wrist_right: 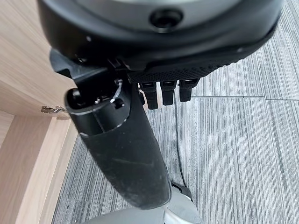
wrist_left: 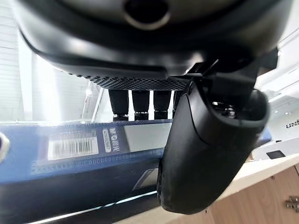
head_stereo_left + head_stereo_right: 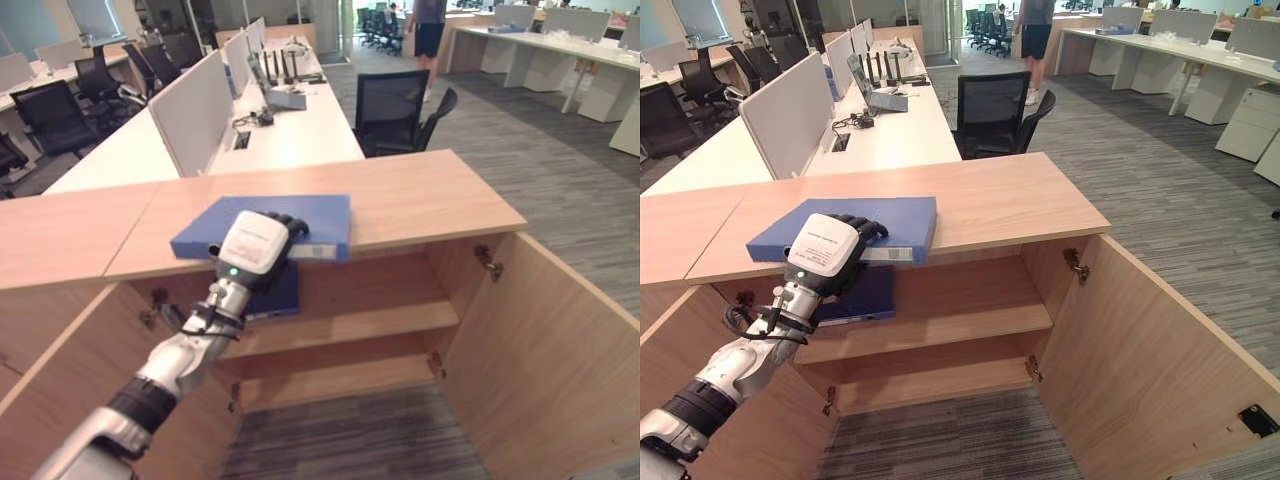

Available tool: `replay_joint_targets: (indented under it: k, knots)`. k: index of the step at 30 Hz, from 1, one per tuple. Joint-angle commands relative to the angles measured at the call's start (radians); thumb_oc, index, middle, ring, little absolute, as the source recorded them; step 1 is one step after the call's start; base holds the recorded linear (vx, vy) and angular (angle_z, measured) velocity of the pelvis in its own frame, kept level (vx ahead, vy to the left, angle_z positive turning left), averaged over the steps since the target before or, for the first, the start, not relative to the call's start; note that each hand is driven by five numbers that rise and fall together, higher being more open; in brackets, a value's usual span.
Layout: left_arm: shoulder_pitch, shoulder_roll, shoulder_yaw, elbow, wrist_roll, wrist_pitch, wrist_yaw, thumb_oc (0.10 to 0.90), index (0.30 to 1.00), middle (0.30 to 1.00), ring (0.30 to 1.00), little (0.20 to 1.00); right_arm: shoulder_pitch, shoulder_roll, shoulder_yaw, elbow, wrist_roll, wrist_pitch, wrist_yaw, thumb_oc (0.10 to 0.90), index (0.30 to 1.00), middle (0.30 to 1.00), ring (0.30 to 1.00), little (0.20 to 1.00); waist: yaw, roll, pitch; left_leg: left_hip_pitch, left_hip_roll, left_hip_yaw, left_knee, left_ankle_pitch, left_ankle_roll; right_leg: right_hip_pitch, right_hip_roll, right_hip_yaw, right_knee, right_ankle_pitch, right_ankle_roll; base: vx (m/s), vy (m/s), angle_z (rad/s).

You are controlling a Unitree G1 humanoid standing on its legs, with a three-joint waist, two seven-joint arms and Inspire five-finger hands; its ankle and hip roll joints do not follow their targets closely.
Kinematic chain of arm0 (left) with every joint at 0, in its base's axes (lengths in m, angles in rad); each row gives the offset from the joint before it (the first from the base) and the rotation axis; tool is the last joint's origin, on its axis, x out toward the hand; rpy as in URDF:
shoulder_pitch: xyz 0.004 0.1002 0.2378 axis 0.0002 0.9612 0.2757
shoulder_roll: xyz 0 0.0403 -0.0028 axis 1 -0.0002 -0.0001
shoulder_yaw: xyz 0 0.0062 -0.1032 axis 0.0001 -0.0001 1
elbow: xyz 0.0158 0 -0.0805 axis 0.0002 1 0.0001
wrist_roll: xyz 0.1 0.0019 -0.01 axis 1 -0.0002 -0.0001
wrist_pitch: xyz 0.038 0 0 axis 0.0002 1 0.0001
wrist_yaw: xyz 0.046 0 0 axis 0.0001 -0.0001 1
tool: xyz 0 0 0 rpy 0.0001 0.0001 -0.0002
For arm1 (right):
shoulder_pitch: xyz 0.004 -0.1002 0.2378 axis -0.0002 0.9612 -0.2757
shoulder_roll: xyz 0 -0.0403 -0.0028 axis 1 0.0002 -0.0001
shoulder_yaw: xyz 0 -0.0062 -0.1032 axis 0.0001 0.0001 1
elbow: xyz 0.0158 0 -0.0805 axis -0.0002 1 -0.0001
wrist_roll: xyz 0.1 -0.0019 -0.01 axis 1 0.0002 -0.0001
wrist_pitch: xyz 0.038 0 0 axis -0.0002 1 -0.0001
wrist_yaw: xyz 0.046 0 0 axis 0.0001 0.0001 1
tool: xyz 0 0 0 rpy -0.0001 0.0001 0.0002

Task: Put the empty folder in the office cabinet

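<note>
Folder: I see the blue folder (image 3: 270,225) lying flat on the cabinet (image 3: 420,195) top, its spine edge overhanging the front.
Left hand: my left hand (image 3: 258,245) grips that edge, fingers (image 2: 140,100) over the top, thumb underneath.
Right hand: my right hand (image 1: 140,93) hangs above the carpet, fingers relaxed, grasping nothing.
Cabinet: doors open; another blue folder (image 3: 855,295) lies on the upper shelf.

A black office chair (image 3: 400,110) stands at about one o'clock, near a long white desk (image 3: 300,135). Grey divider panels (image 3: 195,110) run along that desk at eleven o'clock, with a laptop (image 3: 880,92) beside them at twelve. More black chairs (image 3: 50,115) sit at ten o'clock. A person (image 3: 428,30) stands at one o'clock on the grey striped carpet (image 3: 560,190). White desks (image 3: 1160,60) line two o'clock.
</note>
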State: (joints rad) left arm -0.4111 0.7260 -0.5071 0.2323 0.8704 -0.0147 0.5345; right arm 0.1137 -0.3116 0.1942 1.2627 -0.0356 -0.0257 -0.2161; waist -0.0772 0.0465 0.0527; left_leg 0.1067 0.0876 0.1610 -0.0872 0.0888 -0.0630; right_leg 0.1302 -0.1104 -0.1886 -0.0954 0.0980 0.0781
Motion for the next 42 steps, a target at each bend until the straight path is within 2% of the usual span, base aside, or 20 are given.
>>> replay_joint_targets:
  k: [1,6,8,11,14,15,16,17,18,20,21,23,24,25,27,30,33,36,39,42]
  knots:
    - [-0.181,0.025,0.065,0.026,-0.015,0.01,0.002,0.4,0.3,0.3,0.3,0.3,-0.076,-0.035,0.002,0.027,0.015,-0.009,-0.023,0.8,0.9,0.9,0.9,0.9,0.008,-0.017,0.052,0.083,-0.042,-0.034,0.0,-0.171,-0.009,0.069,0.025,0.014,0.018,-0.177,0.046,0.0,0.0,0.0]
    - [-0.175,0.044,0.083,-0.015,-0.005,0.01,0.005,0.4,0.3,0.3,0.3,0.3,-0.075,-0.029,0.006,0.026,0.011,-0.007,-0.023,0.8,0.9,0.9,0.9,0.9,0.012,-0.018,0.053,0.078,-0.043,-0.033,0.0,-0.169,-0.009,0.065,0.023,0.013,0.017,-0.173,0.046,-0.01,-0.001,0.0]
    - [-0.153,0.063,0.12,-0.078,-0.004,0.005,0.013,0.4,0.3,0.3,0.3,0.3,-0.072,-0.019,0.004,0.024,0.011,-0.007,-0.023,0.8,0.9,0.9,0.9,0.9,0.021,-0.019,0.054,0.074,-0.044,-0.035,0.0,-0.168,-0.009,0.064,0.023,0.013,0.015,-0.172,0.046,0.0,0.0,0.0]
    - [-0.084,0.1,0.226,-0.206,-0.021,-0.008,0.028,0.4,0.3,0.3,0.3,0.3,-0.069,-0.009,0.002,0.023,0.007,-0.003,-0.026,0.8,0.9,0.9,0.9,0.9,0.035,-0.021,0.054,0.072,-0.045,-0.04,0.0,-0.166,-0.009,0.062,0.02,0.009,0.012,-0.17,0.046,0.0,0.0,0.0]
    - [0.038,0.094,0.4,-0.395,-0.121,-0.068,0.052,0.4,0.3,0.3,0.3,0.3,-0.07,0.008,-0.004,0.023,0.002,0.001,-0.021,0.8,0.9,0.9,0.9,0.9,0.061,-0.024,0.058,0.064,-0.045,-0.04,0.0,-0.163,-0.012,0.056,0.02,0.005,0.008,-0.166,0.048,-0.02,-0.023,0.02]
    - [0.11,0.073,0.48,-0.476,-0.214,-0.114,0.049,0.4,0.3,0.3,0.3,0.3,-0.072,0.013,0.0,0.021,0.0,0.002,-0.015,0.8,0.9,0.9,0.9,0.9,0.068,-0.025,0.057,0.061,-0.045,-0.039,0.0,-0.16,-0.013,0.054,0.019,0.006,0.008,-0.165,0.048,-0.01,-0.031,0.05]
    - [0.135,0.056,0.514,-0.51,-0.276,-0.14,0.052,0.4,0.3,0.3,0.3,0.3,-0.073,0.015,0.0,0.019,0.002,0.002,-0.013,0.8,0.9,0.9,0.9,0.9,0.07,-0.025,0.056,0.06,-0.045,-0.04,0.0,-0.158,-0.013,0.054,0.018,0.006,0.008,-0.165,0.047,0.0,-0.036,0.06]
    - [0.164,0.017,0.56,-0.559,-0.418,-0.196,0.049,0.4,0.3,0.3,0.3,0.3,-0.075,0.017,0.0,0.014,0.004,0.004,-0.005,0.8,0.9,0.9,0.9,0.9,0.075,-0.027,0.055,0.06,-0.045,-0.046,0.0,-0.155,-0.012,0.057,0.018,0.008,0.008,-0.166,0.045,0.01,-0.02,0.03]
    - [0.17,0.017,0.567,-0.564,-0.424,-0.197,0.045,0.4,0.3,0.3,0.3,0.3,-0.075,0.015,0.002,0.014,0.004,0.004,-0.005,0.8,0.9,0.9,0.9,0.9,0.074,-0.025,0.055,0.06,-0.045,-0.046,0.0,-0.155,-0.012,0.057,0.018,0.008,0.008,-0.166,0.045,0.01,-0.021,0.09]
    - [0.198,-0.027,0.606,-0.602,-0.619,-0.261,0.043,0.4,0.3,0.3,0.3,0.3,-0.08,0.011,0.003,0.006,0.01,0.004,0.005,0.8,0.9,0.9,0.9,0.9,0.078,-0.025,0.054,0.061,-0.046,-0.052,0.0,-0.152,-0.012,0.062,0.019,0.006,0.008,-0.167,0.042,0.0,-0.021,0.12]
    - [0.216,-0.055,0.634,-0.622,-0.833,-0.332,-0.007,0.4,0.3,0.3,0.3,0.3,-0.09,0.003,0.002,-0.003,0.013,0.007,0.02,0.8,0.9,0.9,0.9,0.9,0.083,-0.025,0.054,0.062,-0.045,-0.058,0.0,-0.15,-0.011,0.066,0.02,0.004,0.008,-0.169,0.039,0.0,-0.026,0.06]
    - [0.237,-0.077,0.67,-0.644,-1.07,-0.385,-0.105,0.4,0.3,0.3,0.3,0.3,-0.095,-0.008,0.006,-0.014,0.009,0.013,0.035,0.8,0.9,0.9,0.9,0.9,0.086,-0.022,0.055,0.064,-0.044,-0.064,0.0,-0.148,-0.012,0.07,0.021,0.003,0.008,-0.171,0.037,0.0,-0.02,0.06]
    - [0.241,-0.101,0.682,-0.662,-1.303,-0.406,-0.239,0.4,0.3,0.3,0.3,0.3,-0.097,-0.017,0.014,-0.021,-0.003,0.02,0.055,0.8,0.9,0.9,0.9,0.9,0.089,-0.02,0.056,0.064,-0.044,-0.068,0.0,-0.147,-0.013,0.071,0.022,0.0,0.008,-0.173,0.034,0.0,-0.011,0.08]
    - [0.244,-0.101,0.69,-0.66,-1.32,-0.406,-0.255,0.4,0.3,0.3,0.3,0.3,-0.097,-0.018,0.015,-0.022,-0.004,0.021,0.056,0.8,0.9,0.9,0.9,0.9,0.087,-0.019,0.056,0.064,-0.043,-0.068,0.0,-0.147,-0.013,0.072,0.022,-0.001,0.008,-0.174,0.034,-0.01,-0.014,0.1]
    - [0.258,-0.104,0.653,-0.677,-1.639,-0.367,-0.477,0.4,0.3,0.3,0.3,0.3,-0.104,-0.034,0.032,-0.025,-0.043,0.035,0.1,0.8,0.9,0.9,0.9,0.9,0.093,-0.013,0.059,0.065,-0.045,-0.075,0.0,-0.148,-0.012,0.075,0.022,-0.003,0.008,-0.177,0.032,-0.01,-0.013,0.12]
    - [0.291,-0.071,0.607,-0.703,-1.781,-0.329,-0.573,0.4,0.3,0.3,0.3,0.3,-0.112,-0.041,0.051,-0.02,-0.077,0.041,0.112,0.8,0.9,0.9,0.9,0.9,0.1,-0.009,0.062,0.065,-0.045,-0.079,0.0,-0.147,-0.011,0.079,0.023,-0.008,0.008,-0.18,0.028,-0.02,-0.013,0.1]
    - [0.329,-0.03,0.601,-0.728,-1.843,-0.295,-0.627,0.4,0.3,0.3,0.3,0.3,-0.118,-0.042,0.06,-0.018,-0.085,0.037,0.118,0.8,0.9,0.9,0.9,0.9,0.105,-0.009,0.064,0.064,-0.044,-0.083,0.0,-0.146,-0.011,0.08,0.023,-0.011,0.008,-0.181,0.027,0.0,0.0,0.0]
    - [0.369,0.054,0.596,-0.744,-1.952,-0.237,-0.708,0.4,0.3,0.3,0.3,0.3,-0.114,-0.046,0.073,-0.017,-0.097,0.031,0.13,0.8,0.9,0.9,0.9,0.9,0.11,-0.004,0.064,0.063,-0.046,-0.088,0.0,-0.145,-0.01,0.08,0.024,-0.015,0.008,-0.18,0.026,0.0,0.0,0.01]
    - [0.382,0.126,0.555,-0.76,-2.011,-0.185,-0.756,0.4,0.3,0.3,0.3,0.3,-0.119,-0.047,0.092,-0.02,-0.111,0.03,0.134,0.8,0.9,0.9,0.9,0.9,0.112,0.001,0.064,0.06,-0.046,-0.091,0.0,-0.142,-0.009,0.08,0.024,-0.019,0.008,-0.179,0.026,0.0,-0.004,0.06]
    - [0.374,0.173,0.493,-0.753,-2.011,-0.157,-0.772,0.4,0.3,0.3,0.3,0.3,-0.127,-0.045,0.103,-0.025,-0.111,0.029,0.133,0.8,0.9,0.9,0.9,0.9,0.113,0.002,0.066,0.059,-0.045,-0.09,0.0,-0.139,-0.009,0.078,0.022,-0.019,0.008,-0.176,0.026,0.0,-0.008,0.03]
